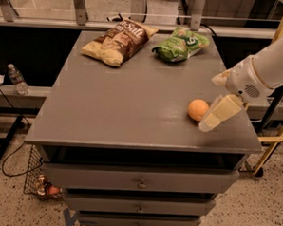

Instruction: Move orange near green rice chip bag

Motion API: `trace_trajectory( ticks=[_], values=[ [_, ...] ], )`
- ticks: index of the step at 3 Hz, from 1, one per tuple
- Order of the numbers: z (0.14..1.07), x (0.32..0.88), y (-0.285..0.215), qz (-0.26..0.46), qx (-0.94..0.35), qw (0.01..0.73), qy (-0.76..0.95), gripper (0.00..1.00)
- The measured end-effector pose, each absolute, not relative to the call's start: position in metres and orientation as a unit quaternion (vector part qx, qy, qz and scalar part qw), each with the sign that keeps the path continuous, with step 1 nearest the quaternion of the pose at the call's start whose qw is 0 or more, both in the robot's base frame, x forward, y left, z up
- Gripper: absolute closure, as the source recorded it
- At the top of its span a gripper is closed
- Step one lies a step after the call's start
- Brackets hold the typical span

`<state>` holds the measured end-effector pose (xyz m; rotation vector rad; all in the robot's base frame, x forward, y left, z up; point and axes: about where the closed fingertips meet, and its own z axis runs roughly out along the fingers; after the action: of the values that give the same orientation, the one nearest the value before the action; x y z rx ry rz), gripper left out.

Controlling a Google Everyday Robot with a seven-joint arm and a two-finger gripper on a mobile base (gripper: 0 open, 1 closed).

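Reaching to grasp: the pincer point(209, 121) hangs low over the table point(132, 114), with the orange point(198, 109) just beside it. The pincer is apart. Next it must enclose the orange and carry it to the green rice chip bag point(180, 44), well beyond the pincer.

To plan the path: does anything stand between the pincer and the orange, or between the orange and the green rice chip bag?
Nothing visible does. The pincer sits right beside the orange, near the front right corner of the table. Only bare surface lies between the orange and the green rice chip bag.
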<state>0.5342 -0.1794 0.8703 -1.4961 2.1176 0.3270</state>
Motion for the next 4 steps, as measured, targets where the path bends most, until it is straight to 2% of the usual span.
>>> trace_trajectory(
  ticks=[1, 2, 3, 4],
  values=[
    [0.860, 0.535, -0.178, 0.153, -0.545, 0.285, 0.774, 0.00],
    [0.852, 0.536, -0.173, 0.176, -0.547, 0.292, 0.765, 0.11],
    [0.845, 0.536, -0.166, 0.190, -0.551, 0.294, 0.758, 0.29],
    [0.842, 0.532, -0.163, 0.203, -0.554, 0.298, 0.750, 0.53]
  ],
)
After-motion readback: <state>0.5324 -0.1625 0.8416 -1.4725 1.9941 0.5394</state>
